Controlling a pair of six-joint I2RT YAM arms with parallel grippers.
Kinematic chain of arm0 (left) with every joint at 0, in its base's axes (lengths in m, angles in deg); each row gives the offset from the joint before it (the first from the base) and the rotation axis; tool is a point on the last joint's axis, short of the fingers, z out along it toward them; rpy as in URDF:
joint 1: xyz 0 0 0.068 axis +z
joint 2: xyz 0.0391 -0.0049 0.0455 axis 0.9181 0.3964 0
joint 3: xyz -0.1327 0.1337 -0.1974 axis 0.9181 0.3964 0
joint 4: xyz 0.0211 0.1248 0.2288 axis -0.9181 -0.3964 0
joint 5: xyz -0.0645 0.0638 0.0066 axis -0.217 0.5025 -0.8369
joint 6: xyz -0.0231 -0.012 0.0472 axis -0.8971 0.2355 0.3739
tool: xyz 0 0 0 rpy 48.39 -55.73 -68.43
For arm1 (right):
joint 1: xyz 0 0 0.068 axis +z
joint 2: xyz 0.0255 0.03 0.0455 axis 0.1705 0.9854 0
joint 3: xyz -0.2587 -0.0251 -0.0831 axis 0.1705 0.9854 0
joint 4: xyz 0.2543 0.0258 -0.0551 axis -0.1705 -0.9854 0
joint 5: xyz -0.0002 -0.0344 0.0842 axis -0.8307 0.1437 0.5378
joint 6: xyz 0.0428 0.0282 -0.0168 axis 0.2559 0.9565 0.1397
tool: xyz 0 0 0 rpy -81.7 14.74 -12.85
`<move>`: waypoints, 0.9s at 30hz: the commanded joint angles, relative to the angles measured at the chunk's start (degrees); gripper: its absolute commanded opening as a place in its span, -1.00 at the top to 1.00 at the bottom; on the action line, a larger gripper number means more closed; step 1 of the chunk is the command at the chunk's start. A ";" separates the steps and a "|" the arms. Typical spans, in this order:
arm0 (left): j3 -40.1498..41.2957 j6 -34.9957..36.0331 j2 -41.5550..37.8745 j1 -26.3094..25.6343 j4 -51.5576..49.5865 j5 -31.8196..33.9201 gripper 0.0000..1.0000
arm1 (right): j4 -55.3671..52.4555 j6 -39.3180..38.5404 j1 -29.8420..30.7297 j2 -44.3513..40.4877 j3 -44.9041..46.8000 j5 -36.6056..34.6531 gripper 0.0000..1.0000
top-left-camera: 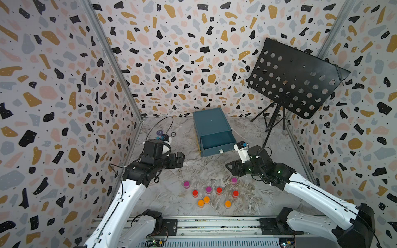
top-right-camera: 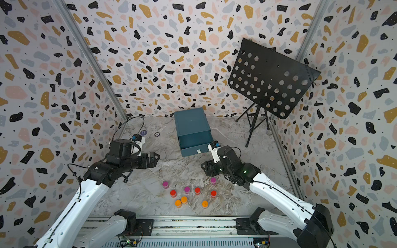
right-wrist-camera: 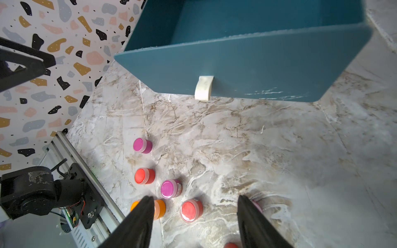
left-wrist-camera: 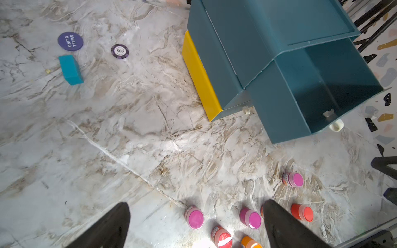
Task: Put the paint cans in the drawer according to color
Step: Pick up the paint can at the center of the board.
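Note:
The teal drawer (top-left-camera: 209,124) box stands at the back middle. Its top tray (top-left-camera: 217,140) is pulled out and empty, with its white pull tab (right-wrist-camera: 204,88) facing the front. The paint cans stand loose near the front edge: magenta (top-left-camera: 186,184), red (top-left-camera: 219,190) and orange (top-left-camera: 201,203) ones, three of each. My left gripper (top-left-camera: 181,158) hangs open above the table, left of the cans, and holds nothing (left-wrist-camera: 196,203). My right gripper (top-left-camera: 228,168) hangs open over the right side of the cluster, above a red can (right-wrist-camera: 191,210), and is empty (right-wrist-camera: 195,197).
A black perforated music stand (top-left-camera: 296,79) on a tripod fills the back right corner. At the back left lie a purple disc (left-wrist-camera: 70,41), a poker chip (left-wrist-camera: 119,51) and a cyan block (left-wrist-camera: 71,69). Patterned walls close in three sides. A metal rail (top-left-camera: 214,224) runs along the front.

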 commanded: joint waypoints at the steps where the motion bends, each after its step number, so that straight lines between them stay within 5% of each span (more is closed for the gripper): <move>1: 2.67 -1.91 -1.65 0.29 -0.06 2.04 -0.99 | 1.93 0.79 4.61 4.34 -1.37 -3.67 -0.31; 9: 8.31 -3.80 -4.54 0.26 -1.49 3.77 -1.00 | -2.59 -1.09 9.24 13.49 -6.58 -5.34 -0.30; 27: 7.67 -3.63 -6.09 0.59 -2.24 8.55 -1.00 | 7.05 4.38 22.08 31.20 -11.61 -3.01 -0.28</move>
